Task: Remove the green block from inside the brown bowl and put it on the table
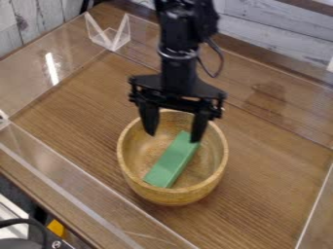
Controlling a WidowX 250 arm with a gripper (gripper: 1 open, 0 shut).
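- The pincer (177,116) hangs with its fingers spread wide and empty, pointing straight down above the far half of the brown bowl (138,179).
- The green block (172,161) lies just below the pincer, leaning on the bowl's inner slope, its upper end beneath the right fingertip.
- Turn the wrist until the fingers straddle the block's narrow width, not its length.
- Descend inside the rim without touching it; close only when both fingers flank the block.
- Lift clear, then set it on the table (274,122) beside the bowl.
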